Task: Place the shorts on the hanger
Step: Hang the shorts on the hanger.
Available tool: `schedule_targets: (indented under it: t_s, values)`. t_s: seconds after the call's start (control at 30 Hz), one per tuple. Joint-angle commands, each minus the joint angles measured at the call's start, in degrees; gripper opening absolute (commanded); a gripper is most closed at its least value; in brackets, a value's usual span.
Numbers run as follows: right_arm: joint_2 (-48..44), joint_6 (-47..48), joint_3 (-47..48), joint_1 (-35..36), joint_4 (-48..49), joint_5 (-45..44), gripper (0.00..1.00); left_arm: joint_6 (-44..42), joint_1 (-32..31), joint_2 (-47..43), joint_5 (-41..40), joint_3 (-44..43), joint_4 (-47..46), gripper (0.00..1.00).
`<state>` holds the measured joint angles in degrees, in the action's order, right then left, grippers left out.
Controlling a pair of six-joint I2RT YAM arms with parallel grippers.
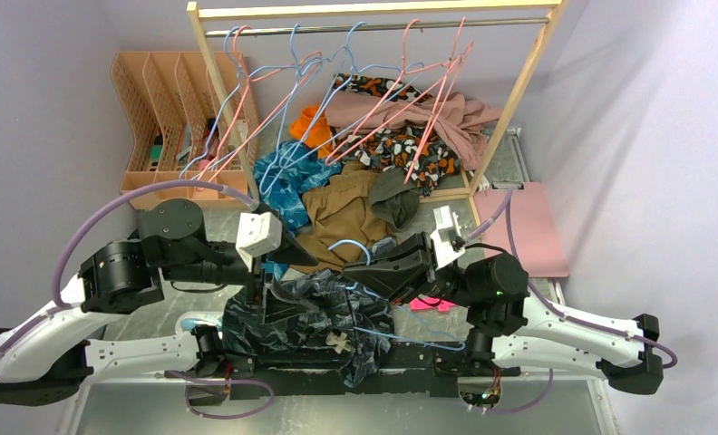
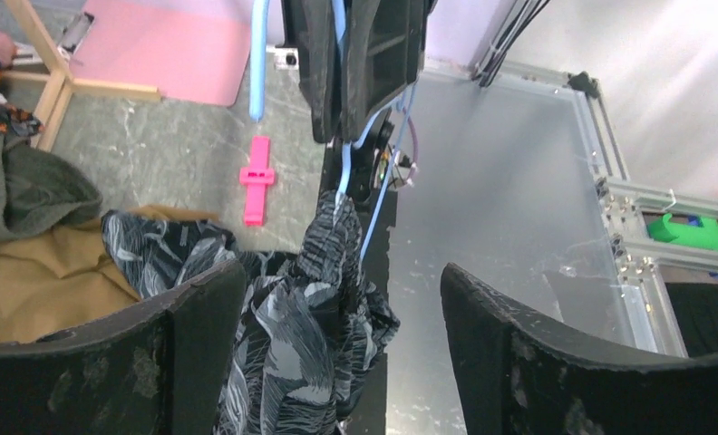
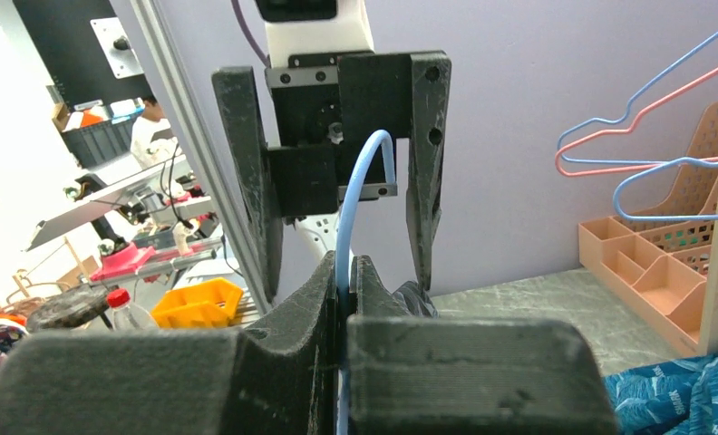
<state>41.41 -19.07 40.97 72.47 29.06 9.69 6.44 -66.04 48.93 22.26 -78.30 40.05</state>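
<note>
The right gripper [image 3: 346, 272] pinches the hanger [image 3: 366, 149], only its left end tucked into the shorts [image 1: 310, 313]; the left gripper [image 2: 337, 276] gapes empty.

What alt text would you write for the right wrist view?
The right end effector is shut on a light-blue wire hanger, whose hook curves up in front of the open left end effector facing it. Other hangers hang at right.

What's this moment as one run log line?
left gripper: open near shorts | right gripper: shut on hanger | shorts: bunched along hanger wire
</note>
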Motion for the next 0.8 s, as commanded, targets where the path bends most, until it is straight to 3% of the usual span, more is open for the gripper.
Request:
schedule_targets:
  t_s: [0.0,0.23,0.37,0.63,0.77]
  values:
    - [-0.26,0.18,0.85,0.23,2.85,-0.04,0.00,-0.61,0.12,0.75,-0.12,1.86,4.51,0.78]
    - [0.48,-0.08,1.22,0.22,3.07,0.31,0.00,-2.06,0.12,4.21,0.63,2.81,5.00,0.35]
    - [0.60,-0.25,1.05,0.27,3.40,0.45,0.00,-2.00,0.12,4.21,1.16,2.52,0.83,0.19]
    - [0.50,-0.35,0.87,0.23,3.31,0.31,0.00,-2.02,0.12,5.14,2.95,0.66,-5.82,0.22]
    - [0.22,-0.29,0.61,0.31,3.41,0.16,0.00,-2.26,0.12,6.05,3.03,1.10,-6.04,0.31]
